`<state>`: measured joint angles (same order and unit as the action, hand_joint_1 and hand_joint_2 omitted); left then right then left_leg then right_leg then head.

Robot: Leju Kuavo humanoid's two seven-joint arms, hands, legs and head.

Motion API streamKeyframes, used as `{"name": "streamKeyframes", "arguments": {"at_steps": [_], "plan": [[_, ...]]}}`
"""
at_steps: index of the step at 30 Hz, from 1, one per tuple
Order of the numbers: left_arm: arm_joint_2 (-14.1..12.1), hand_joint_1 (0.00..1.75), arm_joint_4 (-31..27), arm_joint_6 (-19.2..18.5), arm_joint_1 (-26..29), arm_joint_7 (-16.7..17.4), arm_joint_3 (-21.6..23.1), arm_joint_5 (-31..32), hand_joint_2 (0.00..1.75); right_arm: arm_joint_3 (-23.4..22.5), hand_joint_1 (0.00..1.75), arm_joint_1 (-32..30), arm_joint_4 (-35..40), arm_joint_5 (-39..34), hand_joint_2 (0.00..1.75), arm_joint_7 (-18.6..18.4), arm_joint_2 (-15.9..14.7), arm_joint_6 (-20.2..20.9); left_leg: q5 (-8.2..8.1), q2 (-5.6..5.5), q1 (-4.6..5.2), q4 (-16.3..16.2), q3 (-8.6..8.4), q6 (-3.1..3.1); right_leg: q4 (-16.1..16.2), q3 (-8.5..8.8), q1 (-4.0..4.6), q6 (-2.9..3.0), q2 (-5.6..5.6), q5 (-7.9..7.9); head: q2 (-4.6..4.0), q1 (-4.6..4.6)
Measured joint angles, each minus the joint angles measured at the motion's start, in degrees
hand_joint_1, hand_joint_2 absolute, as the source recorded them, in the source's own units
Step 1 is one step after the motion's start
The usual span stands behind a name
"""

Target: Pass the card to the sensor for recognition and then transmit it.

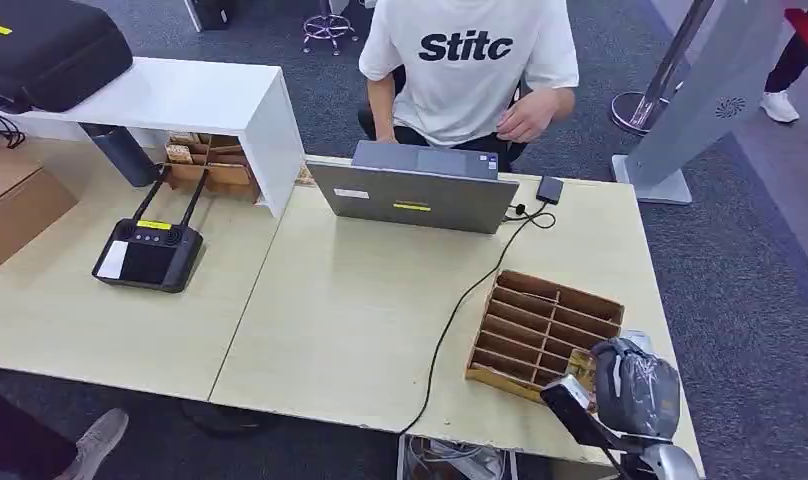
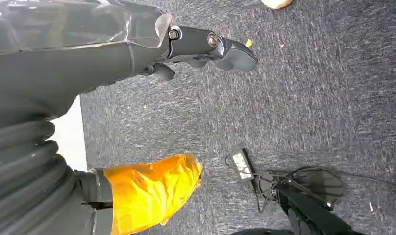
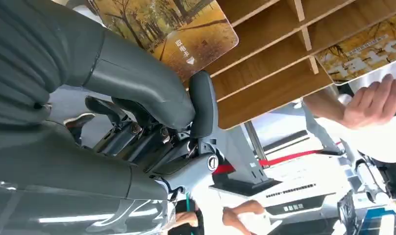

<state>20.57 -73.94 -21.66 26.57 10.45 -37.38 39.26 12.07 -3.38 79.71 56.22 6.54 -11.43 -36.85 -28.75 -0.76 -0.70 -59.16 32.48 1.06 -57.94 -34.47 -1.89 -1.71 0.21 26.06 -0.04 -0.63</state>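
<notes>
The card (image 3: pixel 179 36), printed with an autumn tree scene, is pinched by the right robot hand (image 3: pixel 152 112) just at the wooden slotted rack (image 1: pixel 545 333), which sits near the tabletop's (image 1: pixel 360 320) front right corner. The left robot hand (image 2: pixel 152 54) hangs over grey carpet (image 2: pixel 309 98), fingers apart and holding nothing. A grey laptop (image 1: pixel 415 190) stands at the tabletop's far edge, a person in a white shirt (image 1: pixel 470 60) behind it.

Grey ribbed wrist cover (image 2: pixel 19 166), plastic-wrapped left hand (image 2: pixel 152 49), orange-taped thumb (image 2: pixel 152 188).
</notes>
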Motion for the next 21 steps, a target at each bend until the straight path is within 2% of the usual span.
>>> {"name": "streamKeyframes", "arguments": {"at_steps": [12,21], "plan": [[0.0,0.0,0.2,-0.2,-0.1,-0.4,-0.2,0.5,1.75,-0.3,1.75,0.1,0.1,-0.2,1.75,0.3,0.1,0.0,0.0,0.0,0.0,0.0,0.0,0.0,0.0,0.0,0.0,0.0,0.0,0.0,0.0,0.0],[0.0,0.0,0.5,-1.1,-0.8,-1.8,-1.4,2.2,1.75,-1.2,1.75,1.8,2.2,-2.9,1.75,3.5,0.9,-1.6,0.01,0.01,0.0,0.0,0.01,0.0,0.0,0.01,0.0,0.0,0.01,-0.01,0.0,0.0]]}}
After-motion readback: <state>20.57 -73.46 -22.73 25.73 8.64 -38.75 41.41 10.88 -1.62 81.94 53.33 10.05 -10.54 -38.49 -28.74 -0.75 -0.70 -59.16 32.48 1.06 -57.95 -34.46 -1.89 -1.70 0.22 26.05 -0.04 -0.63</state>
